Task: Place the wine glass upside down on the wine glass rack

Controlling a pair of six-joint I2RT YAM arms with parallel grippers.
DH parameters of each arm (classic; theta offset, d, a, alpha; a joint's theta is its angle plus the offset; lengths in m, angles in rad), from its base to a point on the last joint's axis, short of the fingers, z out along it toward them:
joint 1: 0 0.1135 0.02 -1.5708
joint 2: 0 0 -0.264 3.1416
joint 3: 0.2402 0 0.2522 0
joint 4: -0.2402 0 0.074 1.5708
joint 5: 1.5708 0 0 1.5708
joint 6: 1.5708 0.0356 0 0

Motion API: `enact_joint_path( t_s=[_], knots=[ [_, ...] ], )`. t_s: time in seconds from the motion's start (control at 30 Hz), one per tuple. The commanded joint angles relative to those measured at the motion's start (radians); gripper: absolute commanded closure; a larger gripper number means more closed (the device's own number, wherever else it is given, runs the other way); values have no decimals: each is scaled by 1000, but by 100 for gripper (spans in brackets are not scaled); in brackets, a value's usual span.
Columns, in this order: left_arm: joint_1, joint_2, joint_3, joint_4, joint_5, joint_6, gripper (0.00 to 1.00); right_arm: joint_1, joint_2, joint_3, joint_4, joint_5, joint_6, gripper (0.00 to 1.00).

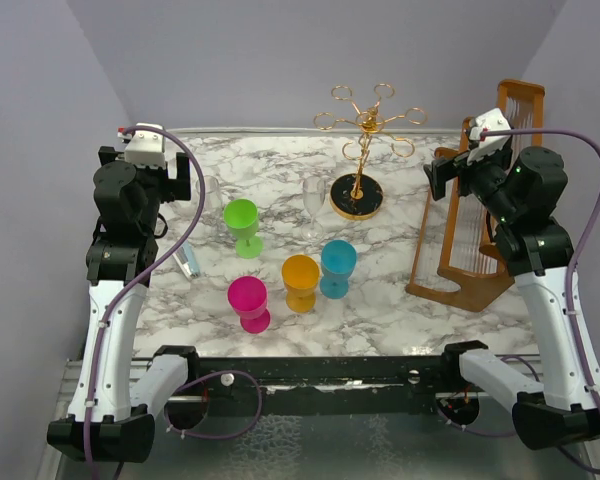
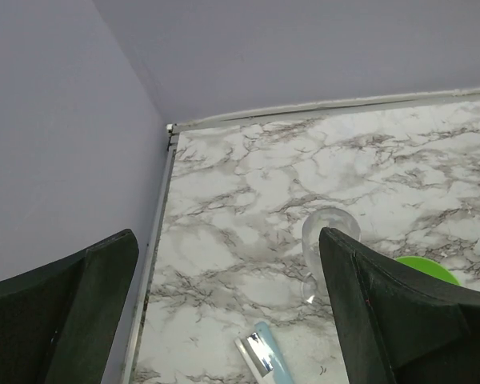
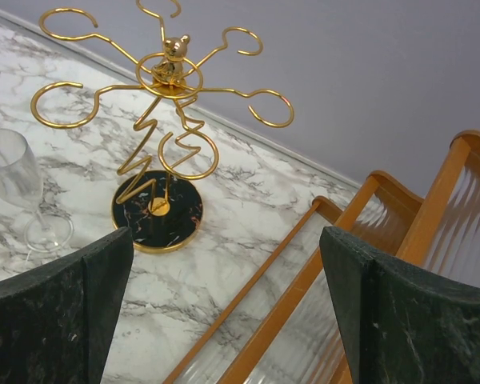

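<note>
The gold wine glass rack stands at the back centre on its round black base. It also shows in the right wrist view. A clear wine glass stands upright just left of the base and shows in the right wrist view. A second clear glass stands by my left gripper and is partly hidden behind a finger in the left wrist view. My left gripper is open and empty. My right gripper is open and empty, right of the rack; the right wrist view shows it too.
Green, pink, orange and blue cups stand mid-table. A small light-blue and metal object lies at the left. A brown wooden slatted frame stands at the right under my right arm. Walls close the back and sides.
</note>
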Motion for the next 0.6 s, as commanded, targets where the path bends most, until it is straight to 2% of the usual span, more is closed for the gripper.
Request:
enact_joint_path(
  t_s=[0.0, 0.4, 0.57],
  knots=[
    [6, 0, 31, 29, 29, -6, 1, -6, 12, 23, 32, -13, -1, 1],
    [7, 2, 15, 58, 10, -4, 1, -6, -7, -2, 21, -67, -30, 1],
    [7, 2, 7, 60, 6, -6, 1, -6, -11, 5, -2, -152, -54, 1]
  ],
)
